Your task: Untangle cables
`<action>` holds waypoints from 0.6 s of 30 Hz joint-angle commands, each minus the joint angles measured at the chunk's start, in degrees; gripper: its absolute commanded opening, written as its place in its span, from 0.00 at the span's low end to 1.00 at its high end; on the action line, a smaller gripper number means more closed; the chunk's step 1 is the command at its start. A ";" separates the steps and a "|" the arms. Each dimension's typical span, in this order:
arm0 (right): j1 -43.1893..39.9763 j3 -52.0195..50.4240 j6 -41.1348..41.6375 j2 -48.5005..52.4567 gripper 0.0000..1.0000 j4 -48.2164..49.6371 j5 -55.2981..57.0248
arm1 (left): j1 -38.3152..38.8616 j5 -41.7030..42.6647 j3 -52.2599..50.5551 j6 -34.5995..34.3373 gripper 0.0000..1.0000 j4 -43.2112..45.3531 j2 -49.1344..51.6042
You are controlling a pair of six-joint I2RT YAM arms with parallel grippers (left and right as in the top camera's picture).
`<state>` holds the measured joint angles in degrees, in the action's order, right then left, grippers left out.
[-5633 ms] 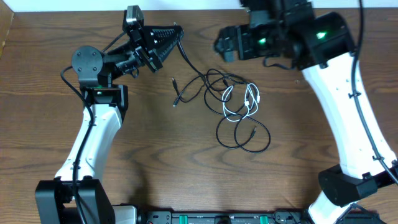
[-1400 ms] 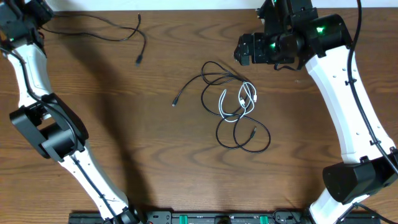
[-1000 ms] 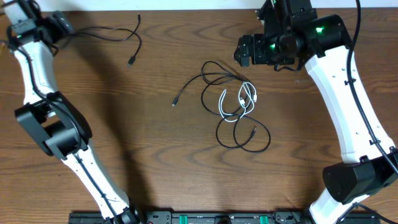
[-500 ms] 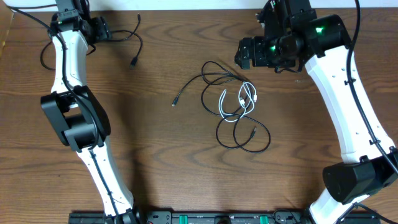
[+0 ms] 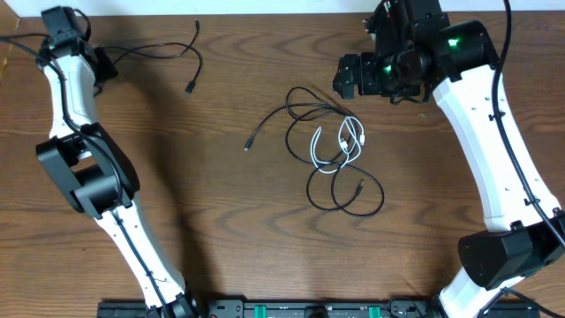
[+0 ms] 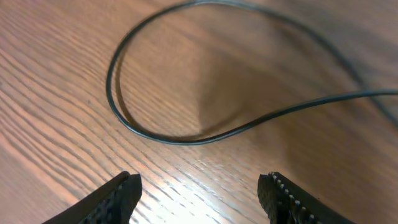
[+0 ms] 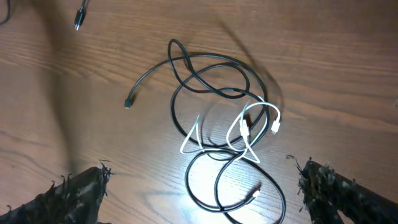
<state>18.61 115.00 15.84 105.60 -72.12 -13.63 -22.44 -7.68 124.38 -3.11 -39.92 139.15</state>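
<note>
On the wooden table (image 5: 221, 221), at its middle, lies the tangle (image 5: 328, 141): long thin black cables looped over one another, with a short white cord (image 5: 316, 150) coiled among them and small plugs at the ends. One black cable (image 6: 180, 142) lies apart at the far left, curving just past my left claw (image 6: 200, 182), whose fingers stand apart with nothing between them. My right claw (image 7: 204, 168) hangs wide open above the tangle. Since half a second ago my left arm has swung further left; the tangle has not shifted.
</note>
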 commanded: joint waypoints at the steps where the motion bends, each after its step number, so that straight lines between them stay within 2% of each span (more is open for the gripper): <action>1: 0.24 -0.42 -0.28 0.50 0.97 0.11 0.02 | 0.33 0.81 -0.52 2.93 0.66 1.09 3.37; 4: 0.24 -0.42 -0.26 0.50 0.97 0.11 0.00 | 0.28 0.72 -0.52 11.61 0.67 3.08 5.22; 7: 0.24 -0.42 -0.28 0.50 0.98 0.11 0.04 | 0.22 0.70 -0.52 16.46 0.67 5.64 6.64; 18: 0.24 -0.42 -0.26 0.50 0.97 -0.37 0.22 | -1.38 0.81 -0.52 16.61 0.65 14.27 9.86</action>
<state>18.61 115.00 15.86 105.60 -72.25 -13.61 -22.72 -7.14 124.18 12.27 -26.48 146.26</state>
